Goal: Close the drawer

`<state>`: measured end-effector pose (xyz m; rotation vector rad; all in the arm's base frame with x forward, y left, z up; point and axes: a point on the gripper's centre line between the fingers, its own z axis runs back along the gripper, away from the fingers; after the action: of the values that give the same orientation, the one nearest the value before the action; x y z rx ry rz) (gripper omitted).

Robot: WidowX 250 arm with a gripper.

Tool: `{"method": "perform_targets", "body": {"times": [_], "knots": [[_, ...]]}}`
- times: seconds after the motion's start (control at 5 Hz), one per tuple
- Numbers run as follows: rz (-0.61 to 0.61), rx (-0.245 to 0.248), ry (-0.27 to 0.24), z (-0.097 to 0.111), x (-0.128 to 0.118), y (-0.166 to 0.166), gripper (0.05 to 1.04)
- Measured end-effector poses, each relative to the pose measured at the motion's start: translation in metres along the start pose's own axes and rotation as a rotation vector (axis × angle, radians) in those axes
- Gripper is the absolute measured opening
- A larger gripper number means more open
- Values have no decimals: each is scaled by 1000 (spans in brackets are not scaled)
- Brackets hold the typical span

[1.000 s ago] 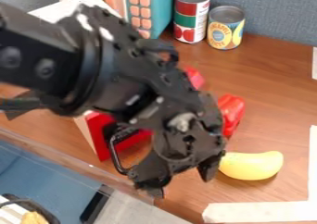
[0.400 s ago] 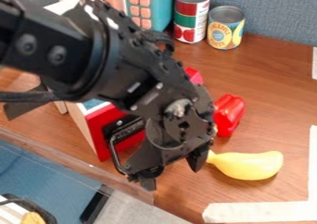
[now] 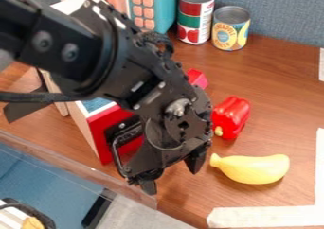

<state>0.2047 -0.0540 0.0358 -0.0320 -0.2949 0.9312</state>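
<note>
Here, the tool (image 3: pixel 172 179) hangs open, fingers apart, just beside the metal handle (image 3: pixel 116 156) of the red-fronted drawer (image 3: pixel 100 133)

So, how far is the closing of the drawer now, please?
The red front still stands out with the blue inside showing behind it, so closing has yet to begin; the arm hides much. The hand, open near the handle, grips nothing. The push still remains.
</note>
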Motion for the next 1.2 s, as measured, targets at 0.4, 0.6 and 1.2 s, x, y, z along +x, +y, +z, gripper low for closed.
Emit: {"method": "perform_targets", "body": {"times": [0.4, 0.6, 1.2], "knots": [[9, 39, -24, -10, 13, 8, 1001], [61, 36, -44, -11, 29, 9, 1001], [154, 66, -67, -20, 63, 13, 1000]]}}
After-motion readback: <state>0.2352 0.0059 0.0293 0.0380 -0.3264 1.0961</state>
